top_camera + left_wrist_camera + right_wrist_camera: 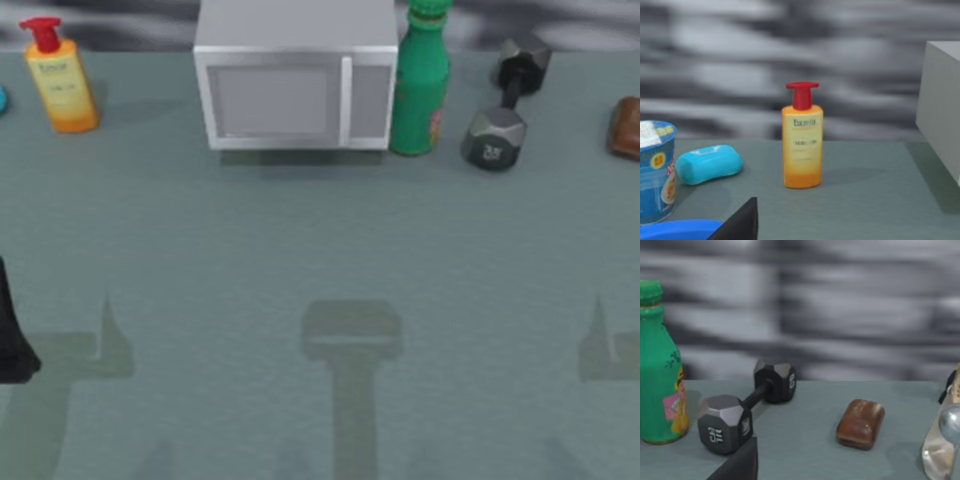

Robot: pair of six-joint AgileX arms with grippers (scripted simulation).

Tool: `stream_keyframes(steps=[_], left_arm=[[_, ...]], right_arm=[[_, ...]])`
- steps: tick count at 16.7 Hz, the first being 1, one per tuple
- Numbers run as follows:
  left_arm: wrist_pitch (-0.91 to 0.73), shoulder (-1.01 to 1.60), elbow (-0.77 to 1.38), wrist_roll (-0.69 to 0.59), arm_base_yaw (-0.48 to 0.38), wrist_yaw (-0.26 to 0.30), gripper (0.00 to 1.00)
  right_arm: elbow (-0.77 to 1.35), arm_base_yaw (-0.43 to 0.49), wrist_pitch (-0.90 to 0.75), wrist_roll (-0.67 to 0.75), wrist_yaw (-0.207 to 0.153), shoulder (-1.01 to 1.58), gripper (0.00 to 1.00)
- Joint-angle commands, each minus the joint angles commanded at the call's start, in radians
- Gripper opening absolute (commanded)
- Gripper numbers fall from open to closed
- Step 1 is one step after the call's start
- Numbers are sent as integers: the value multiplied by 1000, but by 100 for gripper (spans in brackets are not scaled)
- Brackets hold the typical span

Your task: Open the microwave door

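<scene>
The microwave (295, 30) stands at the back middle of the table, and its grey side (940, 105) shows in the left wrist view. The microwave door (272, 100) lies flat and closed against the front, its slim white handle (346, 100) beside the grey control panel (371, 100). My left gripper (12, 345) hangs at the table's left edge, far in front of the microwave. One dark finger (742, 222) shows, with nothing held. My right gripper is outside the top view. Its wrist view shows one dark finger (742, 462), also holding nothing.
An orange pump bottle (62, 78) stands at the back left, and a green bottle (420, 85) right beside the microwave. A dumbbell (505, 100) and a brown block (627, 127) lie farther right. A blue soap bar (707, 163) and a printed cup (655, 170) sit near my left gripper.
</scene>
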Motion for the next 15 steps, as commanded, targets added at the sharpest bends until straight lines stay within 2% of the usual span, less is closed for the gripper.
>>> stream_keyframes(steps=[4,7,11,15], left_arm=[[-11,30,29,-9,-12,-6,100],[-58,156,143,-44,-58,-34,100],[-162,459,399,-123,-157,-96,100],[-291,868,732,-227,-282,-176,100]], right_arm=[[0,0,0,0,0,0,100],[0,0,0,0,0,0,100],[0,0,0,0,0,0,100],[0,0,0,0,0,0,100]])
